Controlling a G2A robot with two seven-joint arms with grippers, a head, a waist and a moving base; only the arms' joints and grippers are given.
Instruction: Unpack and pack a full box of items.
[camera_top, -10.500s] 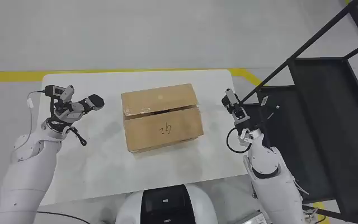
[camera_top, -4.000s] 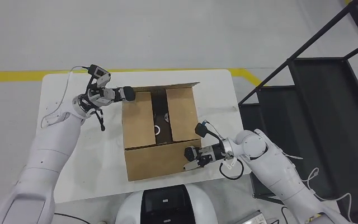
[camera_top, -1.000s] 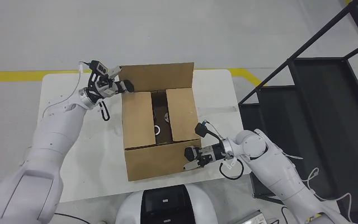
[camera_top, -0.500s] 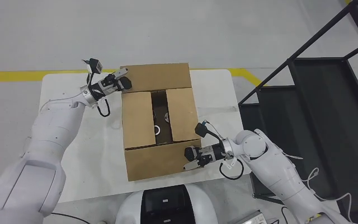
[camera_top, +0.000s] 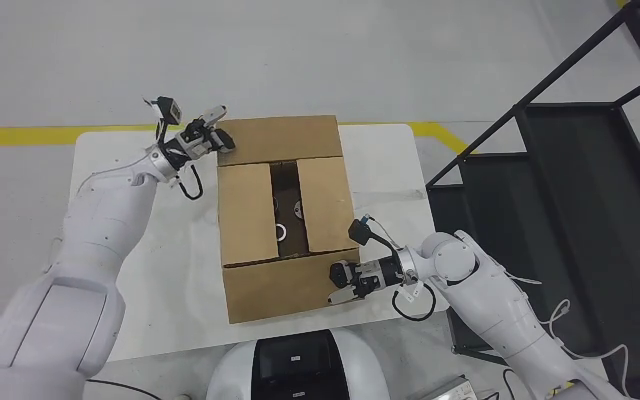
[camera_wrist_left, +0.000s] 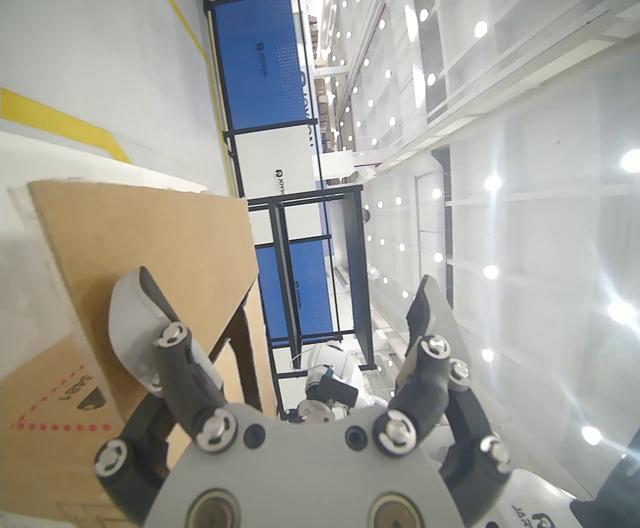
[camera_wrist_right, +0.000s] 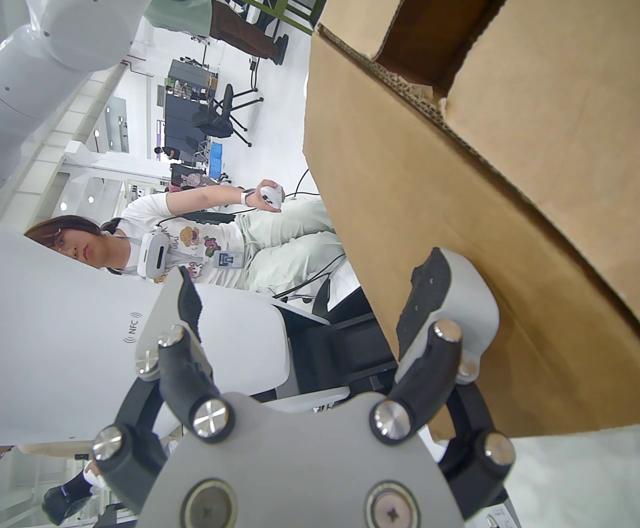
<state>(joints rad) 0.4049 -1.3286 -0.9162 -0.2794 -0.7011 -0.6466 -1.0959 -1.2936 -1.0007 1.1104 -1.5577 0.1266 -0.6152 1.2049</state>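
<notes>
The brown cardboard box (camera_top: 245, 215) stands mid-table. Its far flap (camera_top: 280, 135) is folded back and its near flap (camera_top: 280, 290) hangs down the front. Two inner flaps lie nearly flat, and pale items (camera_top: 287, 210) show in the dark gap between them. My left gripper (camera_top: 213, 136) is open at the far flap's left corner. In the left wrist view, one finger (camera_wrist_left: 140, 320) of this gripper (camera_wrist_left: 283, 277) rests against the flap (camera_wrist_left: 150, 240). My right gripper (camera_top: 340, 284) is open at the near flap's right end. One finger (camera_wrist_right: 450, 300) of that gripper (camera_wrist_right: 310, 265) touches the cardboard (camera_wrist_right: 450, 190).
The white table (camera_top: 150, 280) has bare room to the left of the box and a narrower strip to its right. A black metal rack (camera_top: 560, 200) stands just off the table's right side. A yellow floor line (camera_top: 40, 133) runs behind the table.
The far flap has swung open from lying shut. My left gripper has moved across and slightly down to the flap's left corner. The right arm has moved across and down.
</notes>
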